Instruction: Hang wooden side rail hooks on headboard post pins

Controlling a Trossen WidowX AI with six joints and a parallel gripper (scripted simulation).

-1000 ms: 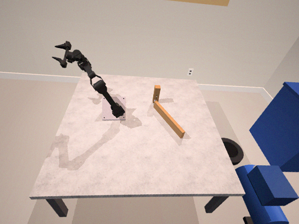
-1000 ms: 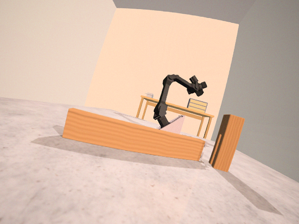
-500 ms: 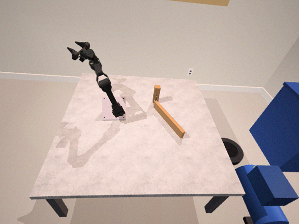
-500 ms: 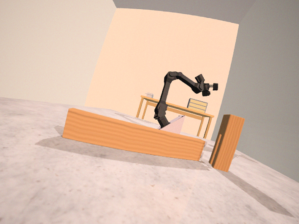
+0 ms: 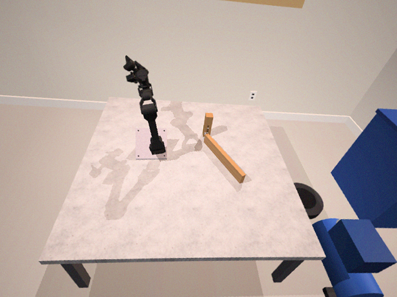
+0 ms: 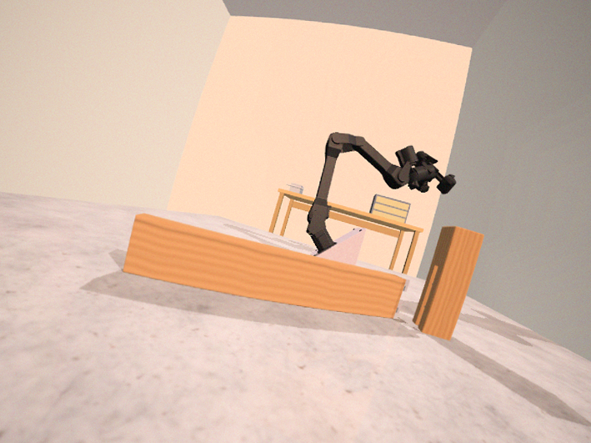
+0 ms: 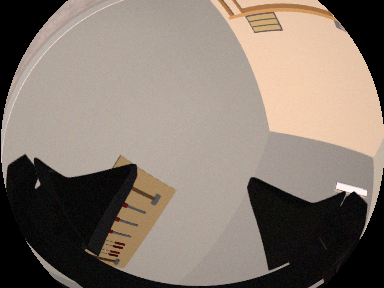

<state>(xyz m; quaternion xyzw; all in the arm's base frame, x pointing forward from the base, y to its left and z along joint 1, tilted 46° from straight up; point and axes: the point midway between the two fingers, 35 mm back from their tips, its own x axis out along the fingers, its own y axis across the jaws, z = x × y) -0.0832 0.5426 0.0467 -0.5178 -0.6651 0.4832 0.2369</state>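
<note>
The wooden side rail (image 5: 224, 158) (image 6: 262, 269) lies flat along the table. In the exterior view its steel hooks, an upper one (image 6: 406, 284) and a lower one (image 6: 397, 309), stick out toward the post, with a small gap between them and it. The headboard post (image 5: 208, 119) (image 6: 460, 281) stands upright beyond that end. Its slot (image 6: 429, 294) faces the rail; the pins are too small to make out clearly. My gripper (image 5: 128, 68) (image 7: 194, 178) is open and empty, high above the table and well away from rail and post. The wrist view shows neither of them.
The arm's base stands on a pale pink plate (image 5: 141, 146) left of the rail. The table (image 5: 182, 213) has its front edge toward the top camera. A blue cabinet (image 5: 364, 166) and a blue machine (image 5: 360, 246) stand off its right side. A tool board (image 7: 150, 220) hangs on the wall.
</note>
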